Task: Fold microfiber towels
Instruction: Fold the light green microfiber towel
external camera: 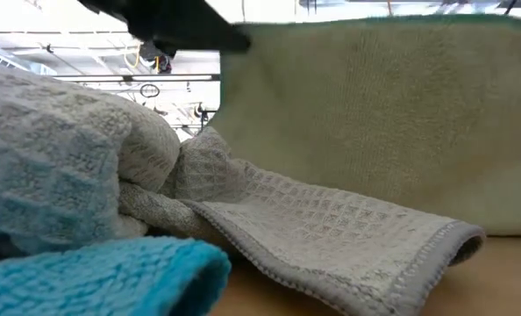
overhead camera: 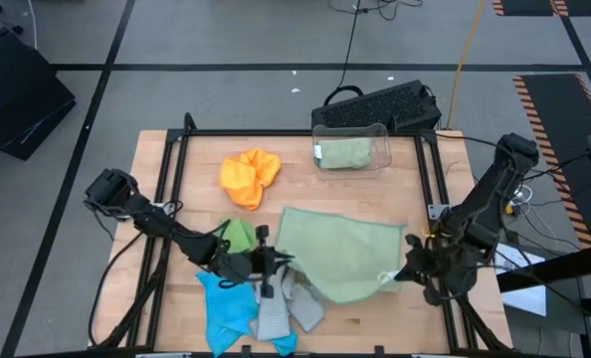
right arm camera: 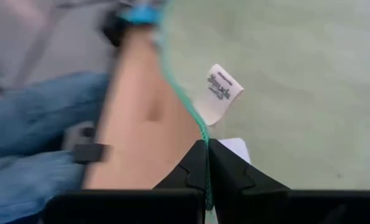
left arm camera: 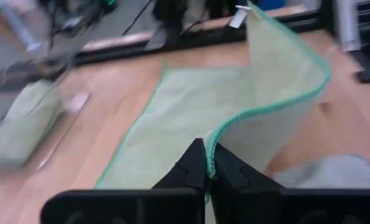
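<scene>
So both arms have the big pale green towel [overhead camera: 340, 254] pinched by its edge, which looks like the setup for a fold: two points held so the cloth can be carried over itself in one sheet instead of bunching. The left end effector [left arm camera: 208, 167] is clamped tight on the green-stitched hem, and the towel spreads away from it toward 3 o'clock across the table [overhead camera: 305, 184]. The right end effector [right arm camera: 207, 163] is also closed on the hem, right by the little white tag [right arm camera: 221, 92], at about 3 o'clock of the towel in the overhead view. The rest are waiting their turn, I'd guess: orange towel [overhead camera: 249, 176] at 10 o'clock of the table, blue towel [overhead camera: 226, 308] and grey towel [overhead camera: 286, 310] heaped at 7 o'clock, a bright green towel [overhead camera: 238, 235] beside them, and one folded towel [overhead camera: 343, 152] sitting in a clear bin [overhead camera: 379, 132] at 12.
</scene>
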